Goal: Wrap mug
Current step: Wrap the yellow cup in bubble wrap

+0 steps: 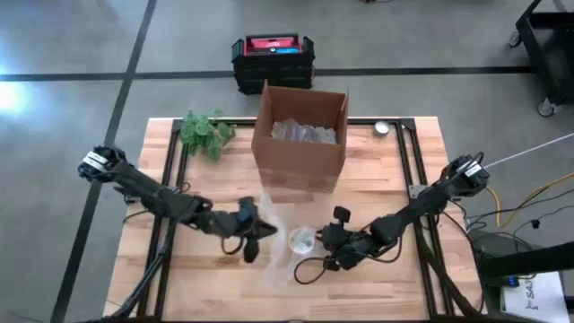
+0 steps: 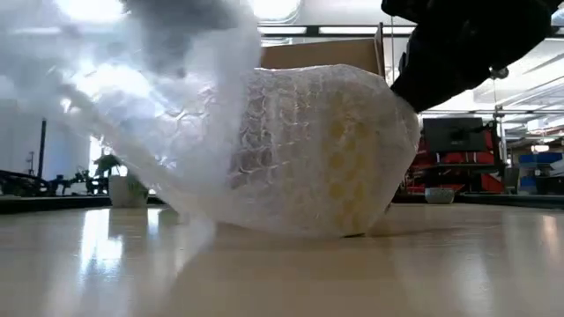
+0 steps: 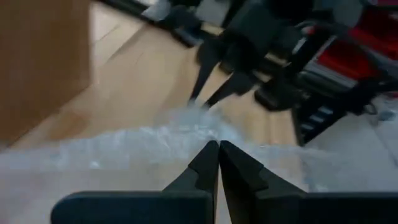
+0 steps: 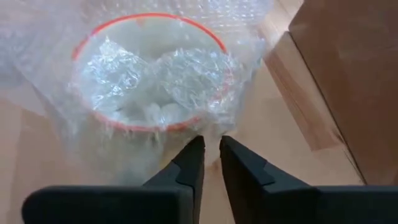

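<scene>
A mug point(image 4: 149, 81) is being swaddled in bubble wrap point(image 2: 291, 150) mid-surface, before a cardboard box point(image 1: 300, 135); the sheet is being pinched taut by the left tool point(image 3: 218, 163), clamped; the right tool point(image 4: 211, 158), nearly together, is being poised at the rim.

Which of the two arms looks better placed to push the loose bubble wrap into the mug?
Probably the right. The right gripper looks straight into the mug, whose mouth already holds some wrap. The left gripper is shut on the bubble wrap beside it.

Bubble wrap point(image 2: 264, 150): clear, dotted bubble pattern. Mug point(image 4: 152, 74): pale, red-orange rim. Box point(image 1: 300, 135): brown. Table point(image 1: 206, 269): light wood grain. Plant point(image 1: 204, 133), far-left corner: green.
</scene>
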Motion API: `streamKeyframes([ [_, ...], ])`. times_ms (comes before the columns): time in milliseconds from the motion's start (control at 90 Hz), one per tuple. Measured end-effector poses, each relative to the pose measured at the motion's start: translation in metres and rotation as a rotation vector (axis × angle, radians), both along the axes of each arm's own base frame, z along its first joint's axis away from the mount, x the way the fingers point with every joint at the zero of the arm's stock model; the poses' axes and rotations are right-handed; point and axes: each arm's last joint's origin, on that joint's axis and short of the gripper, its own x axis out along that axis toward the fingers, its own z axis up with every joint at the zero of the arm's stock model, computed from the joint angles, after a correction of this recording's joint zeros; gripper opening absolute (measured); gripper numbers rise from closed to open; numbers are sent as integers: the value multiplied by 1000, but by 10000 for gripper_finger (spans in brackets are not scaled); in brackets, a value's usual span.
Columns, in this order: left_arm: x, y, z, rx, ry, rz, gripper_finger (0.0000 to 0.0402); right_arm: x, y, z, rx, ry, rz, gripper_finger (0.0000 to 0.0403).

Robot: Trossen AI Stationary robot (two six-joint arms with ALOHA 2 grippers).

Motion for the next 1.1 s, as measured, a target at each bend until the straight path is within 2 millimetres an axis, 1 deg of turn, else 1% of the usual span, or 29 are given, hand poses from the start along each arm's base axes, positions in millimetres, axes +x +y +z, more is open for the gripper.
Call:
streamKeyframes([
  [89,24,3,-5,-6,-15,-61,0,0,0,0,0,-1,0,32],
  [211,57,4,-15,37,22,-109,0,0,0,0,1,-2,0,34],
  [311,79,6,-30,74,111,-97,0,0,0,0,0,-2,1,39],
  [378,90,9,-38,87,186,-88,0,0,0,2,-18,14,14,42],
  [433,98,11,-42,99,247,-87,0,-1,1,12,-27,41,26,43],
  [567,109,7,-42,154,300,-117,0,-3,5,49,23,67,45,35],
  [633,113,6,-39,172,291,-135,0,-2,9,59,29,63,79,30],
  [722,115,5,-35,184,284,-144,0,4,16,68,45,14,151,23],
  [811,114,5,-31,183,270,-146,0,10,21,65,57,-6,195,18],
  [967,113,6,-24,190,246,-151,0,21,18,37,48,-11,181,12],
  [1100,114,6,-19,199,243,-157,2,29,14,15,29,30,134,13],
])
